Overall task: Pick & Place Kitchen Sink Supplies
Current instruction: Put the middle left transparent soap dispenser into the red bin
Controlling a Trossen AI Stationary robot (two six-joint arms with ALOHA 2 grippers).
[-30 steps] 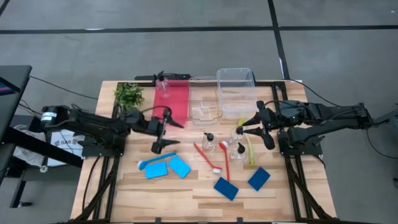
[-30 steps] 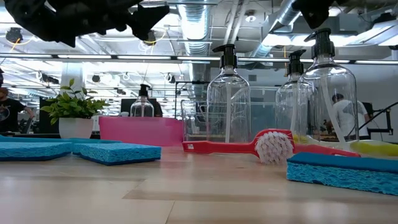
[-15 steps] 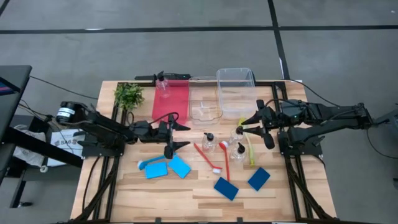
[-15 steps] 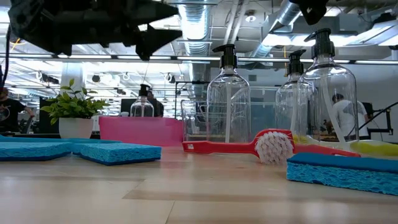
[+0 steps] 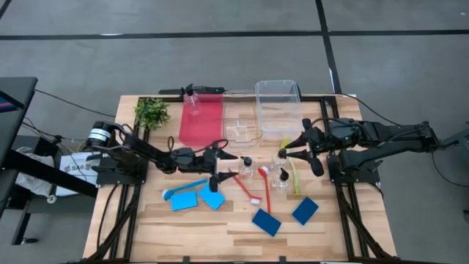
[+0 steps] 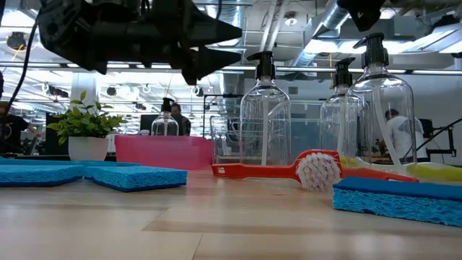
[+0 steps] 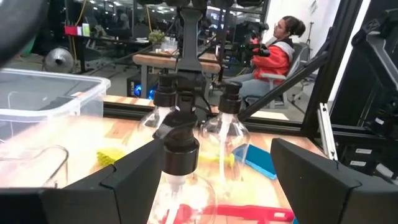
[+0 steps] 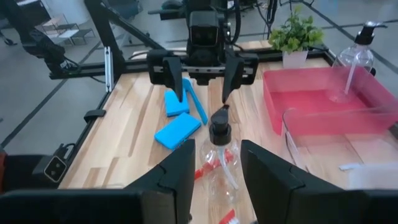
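Observation:
Several clear pump bottles with black tops stand upright mid-table. The nearest bottle (image 5: pixel 245 167) (image 7: pixel 180 155) is just right of my open left gripper (image 5: pixel 223 169) (image 7: pixel 217 149), which points level at it with its fingertips short of it. Two red brushes (image 5: pixel 245 187) (image 5: pixel 266 194), a yellow-green brush (image 5: pixel 294 176) and a blue brush (image 5: pixel 182 191) lie flat. Light-blue sponges (image 5: pixel 183 200) (image 5: pixel 212 196) and dark-blue sponges (image 5: pixel 265 221) (image 5: pixel 305 210) also lie flat. My right gripper (image 5: pixel 293 150) (image 8: pixel 217 149) hovers open above the right-hand bottles (image 5: pixel 281 158).
A pink bin (image 5: pixel 201 121) with one pump bottle (image 5: pixel 192 99) in it stands at the back. Two clear bins (image 5: pixel 242 128) (image 5: pixel 278 106) are beside it, and a leafy plant (image 5: pixel 152 112) is at the back left. Bare wood lies along the near edge.
My left gripper has gone toward the table's right edge and somewhat down, from near the plant side to the nearest pump bottle. It has rolled a little and stayed open. The bottles, brushes and sponges have not moved.

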